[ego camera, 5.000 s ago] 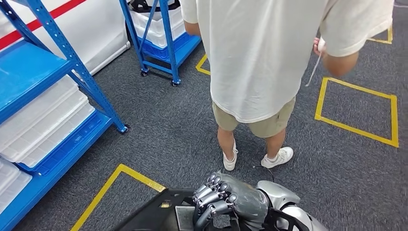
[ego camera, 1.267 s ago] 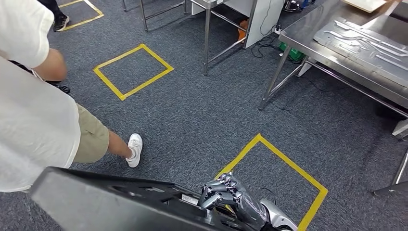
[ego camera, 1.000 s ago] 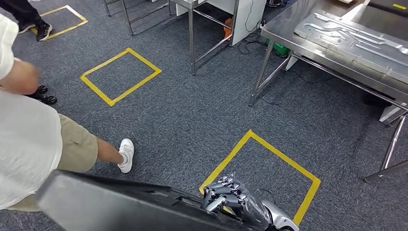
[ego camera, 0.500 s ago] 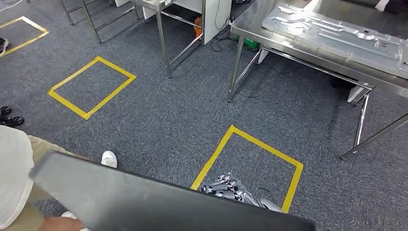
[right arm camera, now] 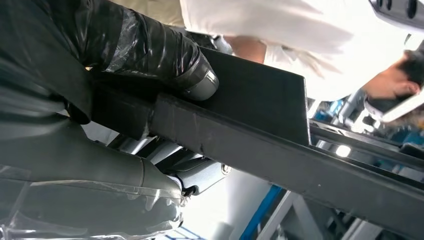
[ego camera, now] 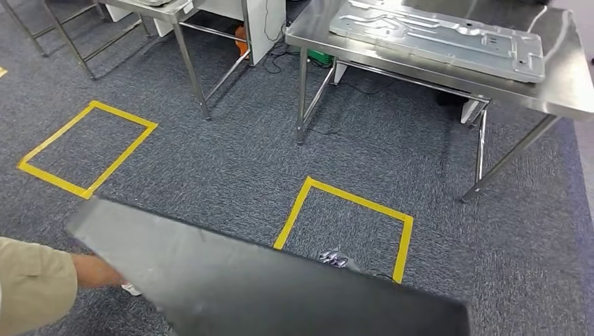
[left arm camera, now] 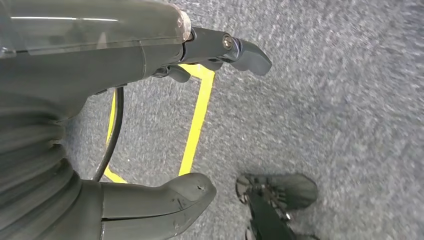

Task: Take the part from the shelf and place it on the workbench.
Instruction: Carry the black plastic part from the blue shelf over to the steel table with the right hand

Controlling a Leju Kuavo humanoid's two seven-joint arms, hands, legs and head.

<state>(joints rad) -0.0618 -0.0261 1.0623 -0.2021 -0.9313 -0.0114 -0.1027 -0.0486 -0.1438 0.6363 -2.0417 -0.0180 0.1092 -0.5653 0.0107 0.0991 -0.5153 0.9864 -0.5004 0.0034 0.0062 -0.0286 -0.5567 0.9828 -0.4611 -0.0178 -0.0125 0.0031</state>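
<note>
My right robot hand (right arm camera: 150,135) clamps the edge of the broad black part (ego camera: 266,280), carried well short of the worktop (ego camera: 560,91). Stiff, likely slick; grip the rim. Left robot hand (left arm camera: 150,115) spread, empty.

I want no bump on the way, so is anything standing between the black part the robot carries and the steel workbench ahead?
Nothing visible blocks the floor: bare carpet and a yellow taped square lie between the black part, held by the right hand, and the workbench. A large metal panel already covers much of the bench top, leaving bare steel mostly at its edges.
</note>
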